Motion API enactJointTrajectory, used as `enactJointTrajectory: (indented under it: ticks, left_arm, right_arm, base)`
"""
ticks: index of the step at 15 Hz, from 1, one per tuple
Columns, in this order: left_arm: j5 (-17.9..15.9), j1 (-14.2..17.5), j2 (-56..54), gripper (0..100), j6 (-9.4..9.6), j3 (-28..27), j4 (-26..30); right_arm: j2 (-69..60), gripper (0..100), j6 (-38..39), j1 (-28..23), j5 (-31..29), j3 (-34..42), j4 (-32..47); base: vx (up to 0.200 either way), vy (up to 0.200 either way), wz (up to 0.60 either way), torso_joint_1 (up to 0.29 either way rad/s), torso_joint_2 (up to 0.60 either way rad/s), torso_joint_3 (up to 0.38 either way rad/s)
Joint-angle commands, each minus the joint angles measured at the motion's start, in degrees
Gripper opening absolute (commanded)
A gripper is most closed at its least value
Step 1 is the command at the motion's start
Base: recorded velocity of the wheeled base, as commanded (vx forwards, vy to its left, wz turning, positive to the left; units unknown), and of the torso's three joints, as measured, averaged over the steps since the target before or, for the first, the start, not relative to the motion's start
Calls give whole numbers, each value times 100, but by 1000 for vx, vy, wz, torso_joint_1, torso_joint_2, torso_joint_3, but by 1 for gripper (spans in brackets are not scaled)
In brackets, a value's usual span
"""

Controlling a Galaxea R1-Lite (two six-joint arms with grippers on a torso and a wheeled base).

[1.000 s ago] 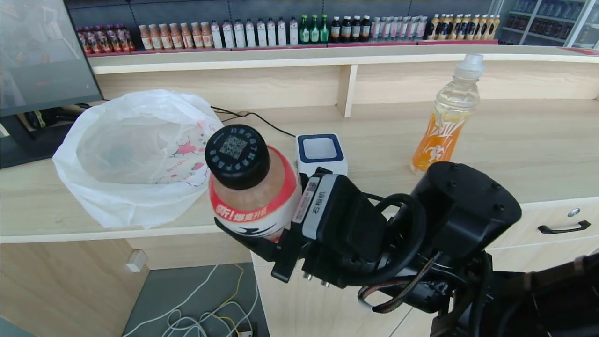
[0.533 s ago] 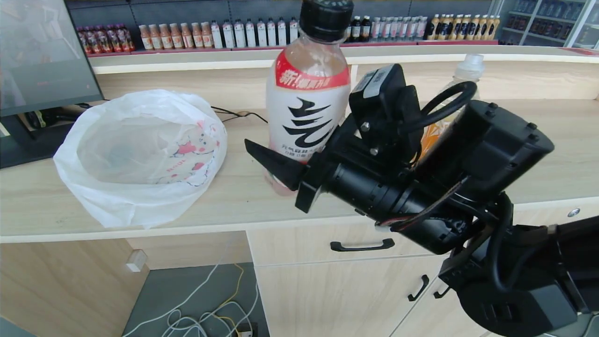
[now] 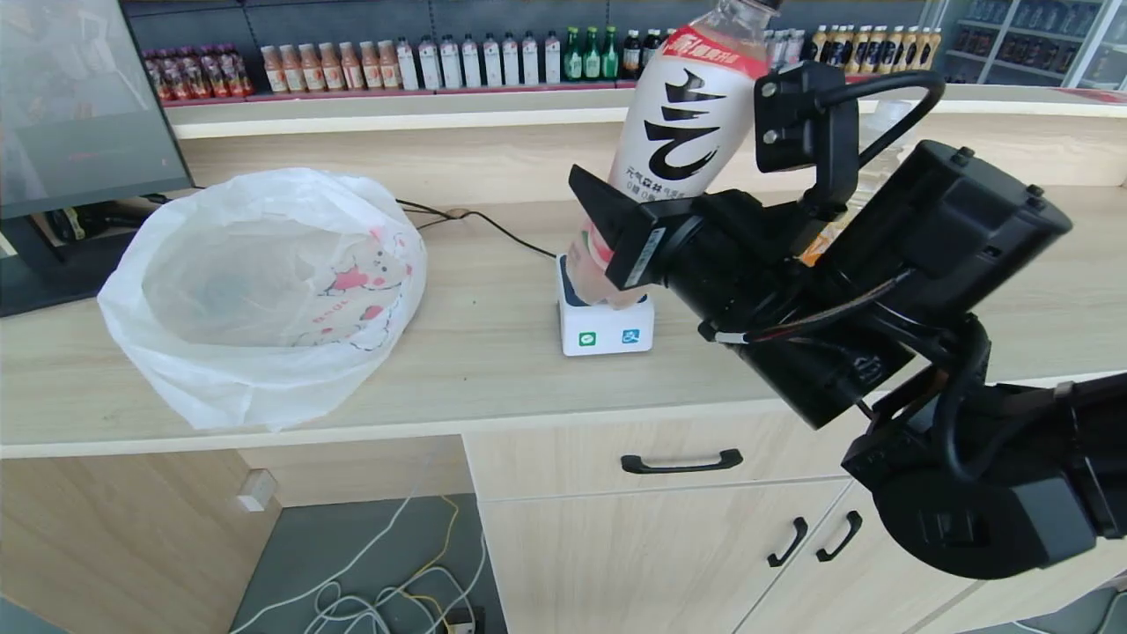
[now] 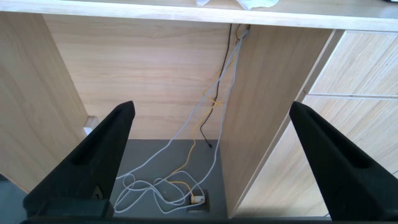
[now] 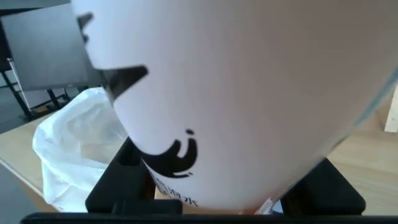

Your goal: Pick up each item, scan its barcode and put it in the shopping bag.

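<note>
My right gripper (image 3: 621,236) is shut on a pink drink bottle (image 3: 682,132) with a white label and a red band. It holds the bottle tilted, neck up and away, with its base just above the small white scanner box (image 3: 607,335) on the counter. In the right wrist view the bottle (image 5: 249,81) sits between the dark fingers (image 5: 124,180). The white plastic shopping bag (image 3: 264,291) stands open on the counter to the left. My left gripper (image 4: 211,168) is held open above counter height, holding nothing.
An orange drink bottle (image 3: 814,249) stands on the counter, mostly hidden behind my right arm. A monitor (image 3: 79,97) stands at the far left. A black cable (image 3: 493,224) runs behind the scanner. Drawers with handles (image 3: 682,461) lie below, loose cables (image 4: 186,186) on the floor.
The right arm swung the bottle up from low in front of the counter, cap toward the camera, to neck-up, then carried it right until its base is over the scanner.
</note>
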State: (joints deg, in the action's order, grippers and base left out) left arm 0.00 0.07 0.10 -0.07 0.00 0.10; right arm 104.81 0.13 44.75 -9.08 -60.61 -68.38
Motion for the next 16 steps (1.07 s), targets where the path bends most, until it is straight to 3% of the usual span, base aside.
enactJointTrajectory:
  ticks: [1,6,10,16]
  left_arm:
    - [0,1,-1,100,-1,0,-1]
    - [0,1,-1,100,-1,0,-1]
    - [0,1,-1,100,-1,0,-1]
    - [0,-7,-1,100,-1,0,-1]
  right_arm:
    - [-172,0,66,-397,12,208,26]
    - [-216,0,347,-1127,126,709,-448]
    - [-198,0,74,-1118,135,1614,-1301]
    - [-22,0,-128,-1127,144,1385,-1705]
  base:
    - [0,0,0,0,0,0]
    - [0,0,0,0,0,0]
    - [0,0,0,0,0,0]
    - [0,33,0,0,0,0]
